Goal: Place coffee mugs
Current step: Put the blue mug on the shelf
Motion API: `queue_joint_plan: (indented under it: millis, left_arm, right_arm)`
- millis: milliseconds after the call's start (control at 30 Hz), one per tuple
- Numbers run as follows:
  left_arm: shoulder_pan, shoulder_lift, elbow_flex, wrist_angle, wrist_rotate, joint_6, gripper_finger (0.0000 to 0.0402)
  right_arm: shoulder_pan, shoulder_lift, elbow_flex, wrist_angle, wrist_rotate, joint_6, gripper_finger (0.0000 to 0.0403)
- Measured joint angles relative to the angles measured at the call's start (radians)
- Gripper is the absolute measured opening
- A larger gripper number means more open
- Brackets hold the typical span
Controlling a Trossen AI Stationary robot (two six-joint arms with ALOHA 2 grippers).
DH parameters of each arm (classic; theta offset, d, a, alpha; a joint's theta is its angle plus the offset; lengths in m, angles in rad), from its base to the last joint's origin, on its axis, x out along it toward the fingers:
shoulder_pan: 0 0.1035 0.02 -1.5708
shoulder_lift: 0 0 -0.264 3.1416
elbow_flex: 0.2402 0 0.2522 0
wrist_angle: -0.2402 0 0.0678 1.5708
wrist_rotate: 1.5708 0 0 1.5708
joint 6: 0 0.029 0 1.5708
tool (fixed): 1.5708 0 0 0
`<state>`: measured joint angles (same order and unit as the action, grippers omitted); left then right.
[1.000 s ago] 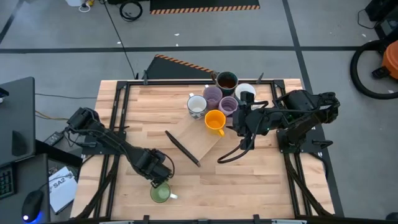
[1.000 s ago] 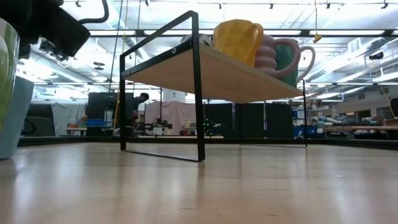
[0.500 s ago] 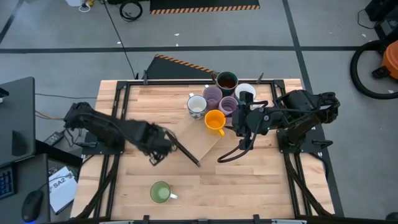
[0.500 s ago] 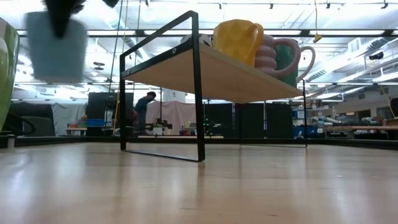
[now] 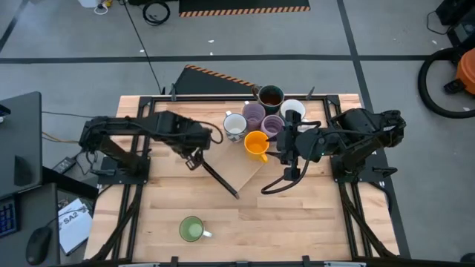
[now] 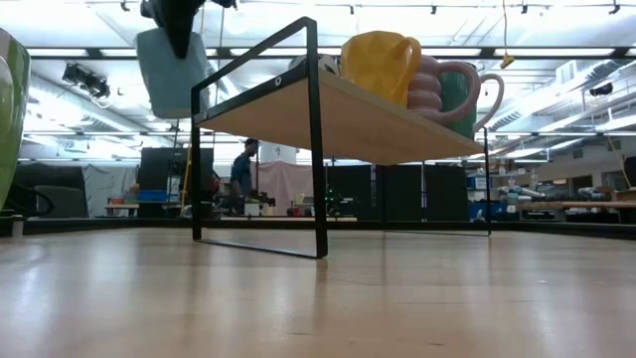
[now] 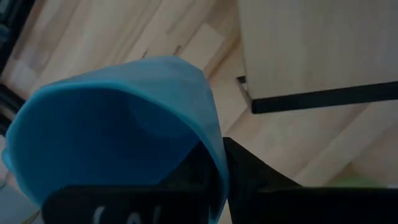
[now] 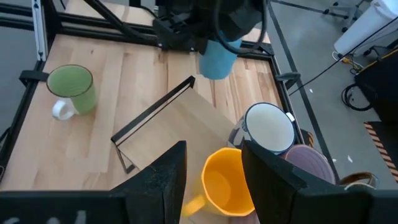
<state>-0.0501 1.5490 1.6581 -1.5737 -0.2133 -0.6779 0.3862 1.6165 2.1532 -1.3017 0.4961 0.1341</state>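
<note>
My left gripper (image 5: 194,154) is shut on a blue mug (image 8: 217,59), high above the table by the left end of the raised wooden shelf (image 5: 239,169). The blue mug also shows in the low view (image 6: 171,70). An orange mug (image 5: 256,144), a white mug (image 5: 235,126), two lilac mugs (image 5: 254,113) (image 5: 272,127), a dark mug (image 5: 270,96) and another white mug (image 5: 292,110) stand clustered at the shelf's far end. A green mug (image 5: 191,230) stands on the table near the front edge. My right gripper (image 8: 217,171) is open, its fingers above the orange mug (image 8: 227,180). My left gripper holds the blue mug by its wall at the rim (image 7: 214,155), one finger inside the mug and one finger (image 7: 255,180) outside. The fingers come from above, pointing down. The mug hangs below them, mouth up, a little tilted and lifted clear of the table.
The shelf stands on a black metal frame (image 6: 313,139) with open room beneath it. Black rails (image 5: 141,148) run along the table's sides. Bare shelf surface lies between the mug cluster and the shelf's left end. A person (image 6: 243,169) moves in the room beyond.
My left gripper has risen from beside the green mug near the front edge. It has carried the blue mug up, toward the far edge and to the right, to the shelf's left end. The green mug has stayed in place.
</note>
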Motion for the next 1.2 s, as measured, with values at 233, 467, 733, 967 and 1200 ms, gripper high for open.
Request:
queue_joint_plan:
  millis: [233,467,733,967,1200]
  left_arm:
    - [0.048,0.000,0.000,0.035,0.069,0.036,0.0029]
    - [0.047,0.001,0.064,0.097,0.111,0.014,0.0029]
    - [0.047,0.038,0.216,0.102,0.080,0.004,0.0029]
    - [0.032,0.165,0.372,0.094,0.080,0.002,0.0029]
    - [0.015,0.320,0.496,0.000,0.117,0.053,0.0029]
  right_arm:
    - [0.000,0.000,0.000,0.000,0.012,0.010,0.0160]
    - [-0.003,0.000,0.000,0.001,0.019,0.021,0.0160]
    - [-0.003,0.000,0.000,0.027,0.019,0.014,0.0160]
    - [-0.003,0.000,0.000,0.038,0.019,0.003,0.0160]
    - [-0.003,0.000,0.000,0.038,0.019,0.002,0.0160]
